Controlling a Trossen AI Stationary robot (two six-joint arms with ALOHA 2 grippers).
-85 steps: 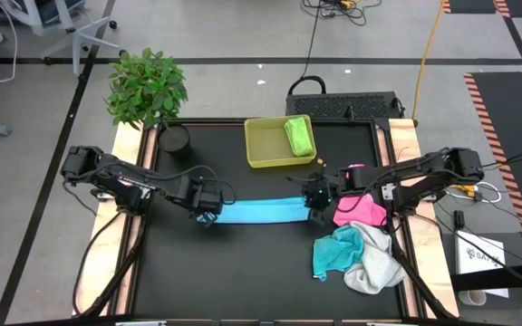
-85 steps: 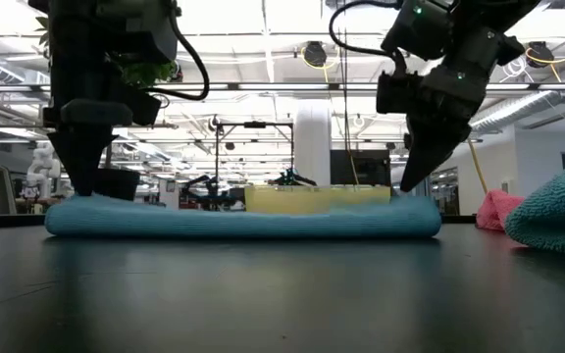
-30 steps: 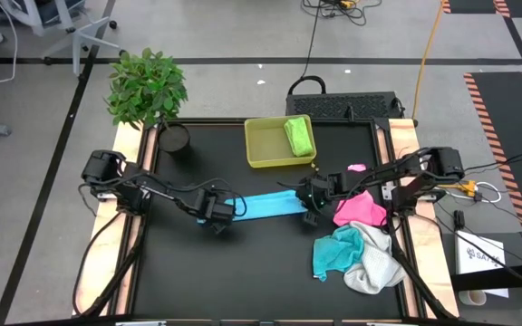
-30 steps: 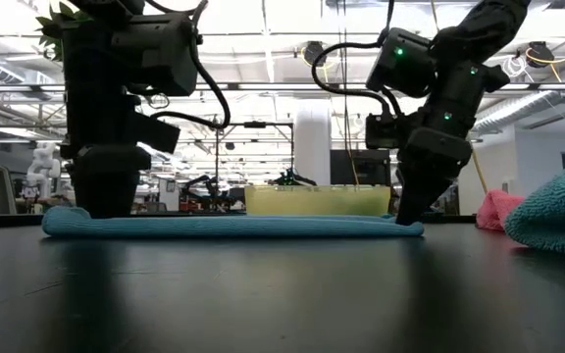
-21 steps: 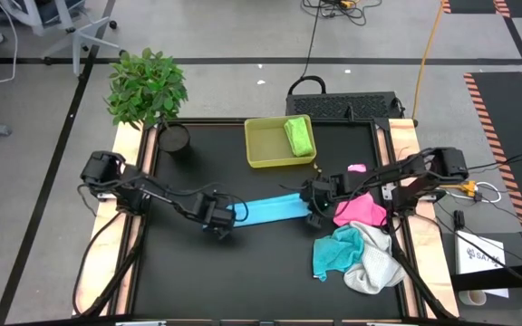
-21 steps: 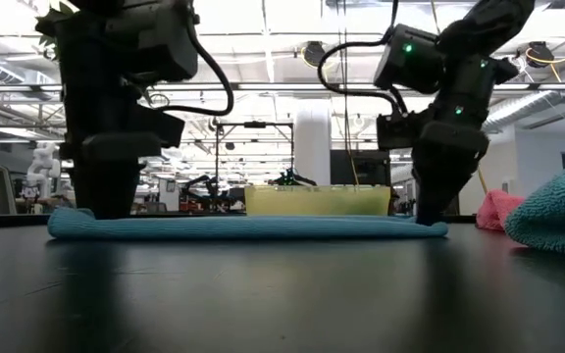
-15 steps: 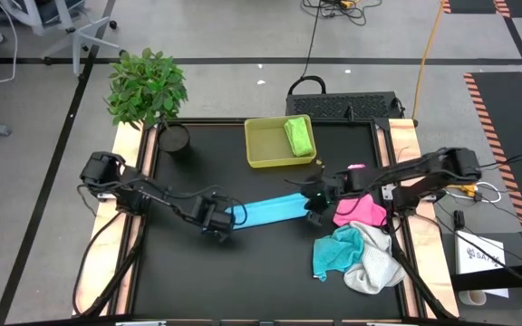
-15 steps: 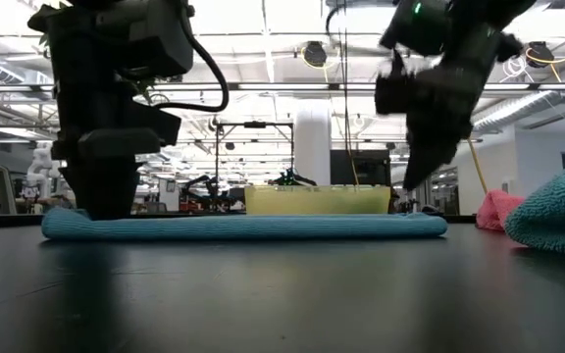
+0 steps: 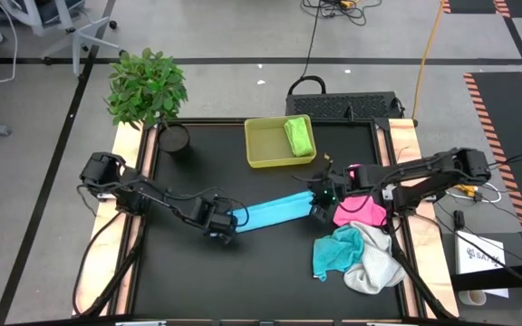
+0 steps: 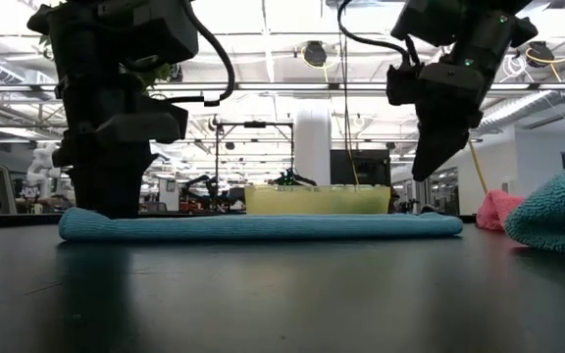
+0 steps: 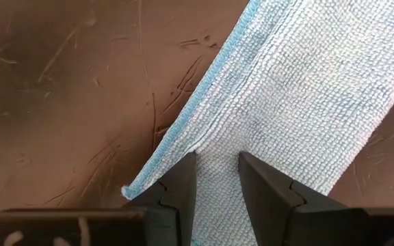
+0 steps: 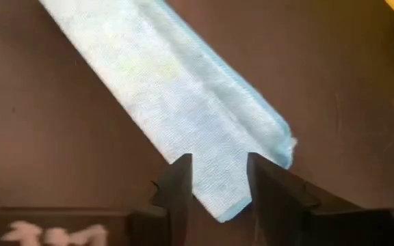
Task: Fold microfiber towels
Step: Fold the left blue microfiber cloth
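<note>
The light blue towel lies on the black table as a long folded strip, slanting from near left to far right. My left gripper stands on its left end, shut on it. My right gripper hangs open above the strip's right end and touches nothing. The pink towel, the teal towel and the white towel lie heaped at the right. The lime green towel lies in the yellow-green tray. My left gripper pinches the folded strip's left end between its two fingers. The fingers come from above and point steeply down. The strip lies flat on the table and runs away from the fingers along its length.
A potted plant stands at the far left corner. The tray sits at the far middle. The heap of towels fills the near right. Bare black table lies near the front edge.
My right gripper has opened, let go of the strip's right end and risen clear of it. My left gripper has dragged the left end a little toward the near edge and the right, so the strip has turned to a slant and stays flat on the table.
</note>
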